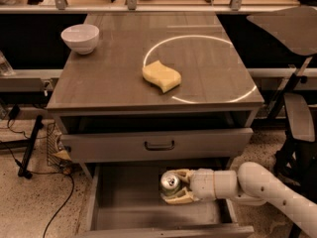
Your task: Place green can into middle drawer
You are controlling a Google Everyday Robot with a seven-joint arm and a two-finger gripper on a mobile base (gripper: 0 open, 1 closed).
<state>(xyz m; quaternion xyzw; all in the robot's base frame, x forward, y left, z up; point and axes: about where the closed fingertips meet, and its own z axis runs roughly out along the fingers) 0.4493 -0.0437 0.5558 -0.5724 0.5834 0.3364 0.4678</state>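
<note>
The green can (170, 182), its silver pull-tab top facing up, sits between the pale fingers of my gripper (173, 186). The gripper is shut on the can and holds it inside the open middle drawer (124, 202), a wide grey drawer with a bare flat floor, low over the floor near its middle. My white arm (257, 185) reaches in from the right. I cannot tell whether the can touches the floor.
Above is a grey drawer with a dark bar handle (159, 145), slightly pulled out. On the cabinet top lie a yellow sponge (161, 76) and a white bowl (80, 38). A chair (297, 118) stands at the right, cables on the floor at the left.
</note>
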